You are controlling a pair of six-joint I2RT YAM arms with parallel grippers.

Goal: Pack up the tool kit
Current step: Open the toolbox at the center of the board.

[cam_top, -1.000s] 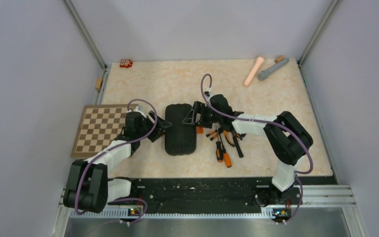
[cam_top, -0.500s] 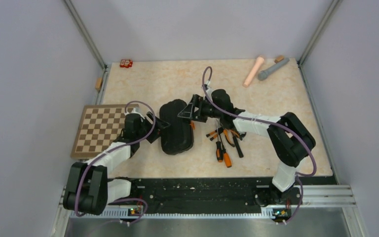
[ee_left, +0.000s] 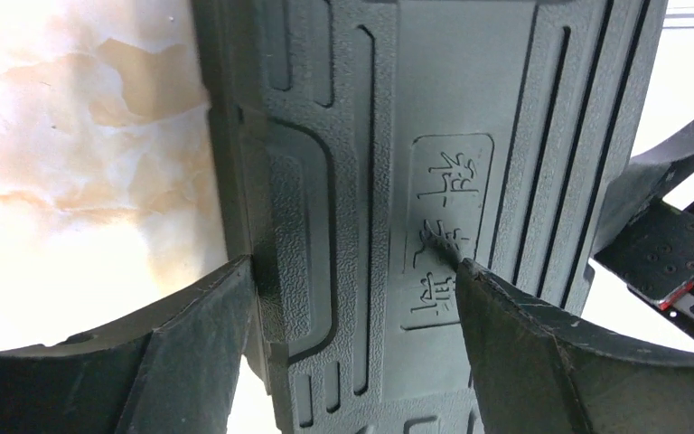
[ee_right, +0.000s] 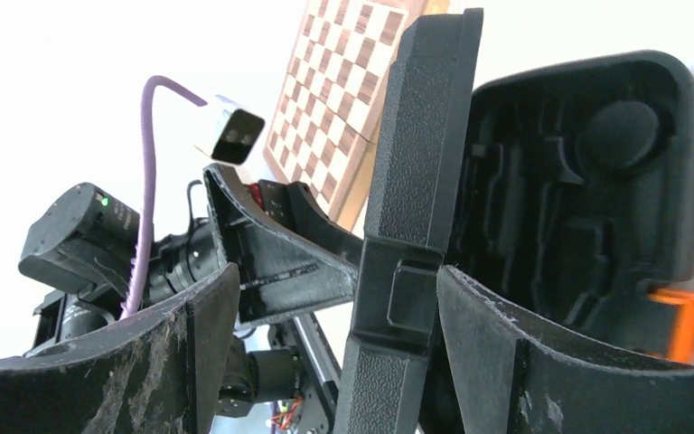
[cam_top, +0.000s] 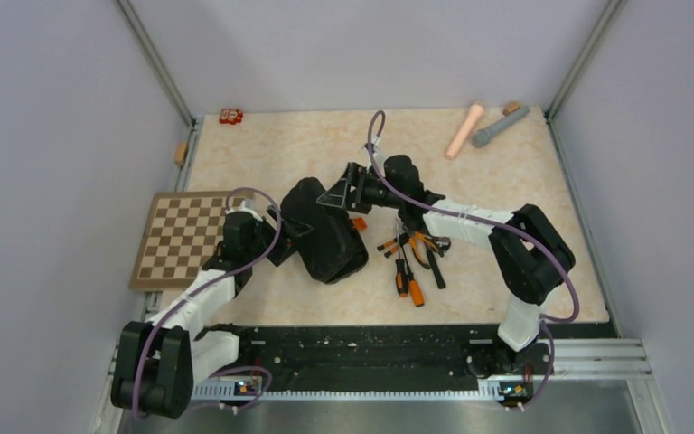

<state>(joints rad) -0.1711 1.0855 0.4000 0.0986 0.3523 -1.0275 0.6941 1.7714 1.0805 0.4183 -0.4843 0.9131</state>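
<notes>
Nearest the camera, the two arm bases are seen bolted to a black rail (cam_top: 370,348) along the front edge of the table (cam_top: 524,271). Just beyond, the left gripper (cam_top: 296,232) is set against the left side of the black case (cam_top: 334,253), which lies askew on the table, left of centre. In the left wrist view its jaws are spread wide. One finger (ee_left: 208,334) meets the case's side edge and the other tip is pressed on the embossed characters of the ribbed outer face, so the case is braced, not pinched. The case is partly opened. Its raised shell (ee_right: 416,181) stands nearly on edge between the parted fingers of the right gripper (cam_top: 334,197). One finger lies just beside the rim and a clear gap is left at the other, so nothing is clamped. Behind it the moulded slots of the other shell (ee_right: 587,181) are exposed, with the orange latch (cam_top: 359,223) at its right edge. Close to the right of the case, orange-and-black screwdrivers (cam_top: 407,280) and pliers (cam_top: 426,246) are heaped loosely, their far ends crossed by the right forearm. A chessboard (cam_top: 176,240) lies to the left, its right edge overlapped by the left arm. Farthest off, a pink cylinder (cam_top: 464,131) and a grey cylinder (cam_top: 499,127) lie near each other at the right corner, and a small red item (cam_top: 230,116) at the left one.
</notes>
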